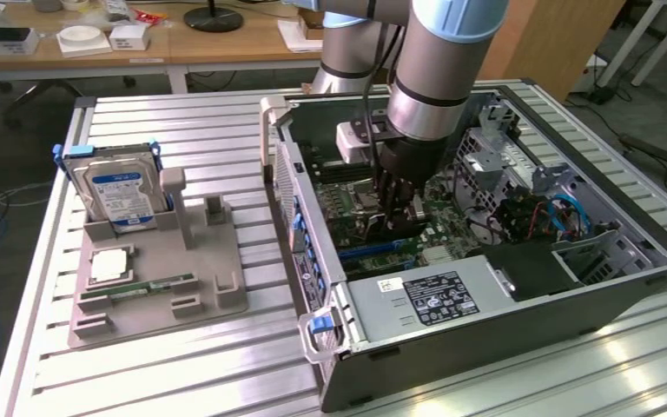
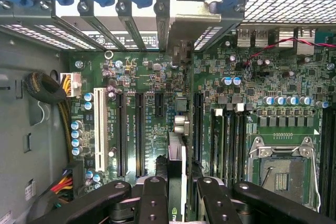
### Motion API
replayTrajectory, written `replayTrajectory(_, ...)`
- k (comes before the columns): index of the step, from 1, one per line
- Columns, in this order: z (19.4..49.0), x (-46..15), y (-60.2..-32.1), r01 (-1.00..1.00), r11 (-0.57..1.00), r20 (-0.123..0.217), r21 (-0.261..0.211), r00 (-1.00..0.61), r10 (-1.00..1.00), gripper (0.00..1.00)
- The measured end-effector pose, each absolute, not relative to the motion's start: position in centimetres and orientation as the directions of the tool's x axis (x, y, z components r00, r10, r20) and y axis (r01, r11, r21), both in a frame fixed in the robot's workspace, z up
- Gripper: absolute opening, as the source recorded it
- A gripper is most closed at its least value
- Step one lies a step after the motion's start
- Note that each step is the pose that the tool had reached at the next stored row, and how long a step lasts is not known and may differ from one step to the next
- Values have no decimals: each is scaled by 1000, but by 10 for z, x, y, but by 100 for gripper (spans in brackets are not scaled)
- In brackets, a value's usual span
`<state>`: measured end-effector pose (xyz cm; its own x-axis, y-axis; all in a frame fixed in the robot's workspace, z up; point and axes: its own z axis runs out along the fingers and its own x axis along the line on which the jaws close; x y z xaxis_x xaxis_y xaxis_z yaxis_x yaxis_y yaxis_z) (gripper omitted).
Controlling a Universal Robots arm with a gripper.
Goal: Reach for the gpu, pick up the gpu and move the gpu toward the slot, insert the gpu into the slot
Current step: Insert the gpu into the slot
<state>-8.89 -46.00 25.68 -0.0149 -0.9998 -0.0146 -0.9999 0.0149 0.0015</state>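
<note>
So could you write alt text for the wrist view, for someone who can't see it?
The pincer holds the gpu edge-on just above a green motherboard inside a computer case, its silver bracket at the rear slot openings. Black expansion slots flank the card; an empty CPU socket sits to one side.

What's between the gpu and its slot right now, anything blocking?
Nothing visible. The end effector holds the gpu edge-on, directly over the motherboard, its silver bracket up against the case's rear openings. How deeply the card is seated in the slot cannot be told.
</note>
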Motion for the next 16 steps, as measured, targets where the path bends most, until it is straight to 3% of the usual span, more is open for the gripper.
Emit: replayTrajectory(16,257,-89,-461,-1000,15,-32,2,-15,-999,26)
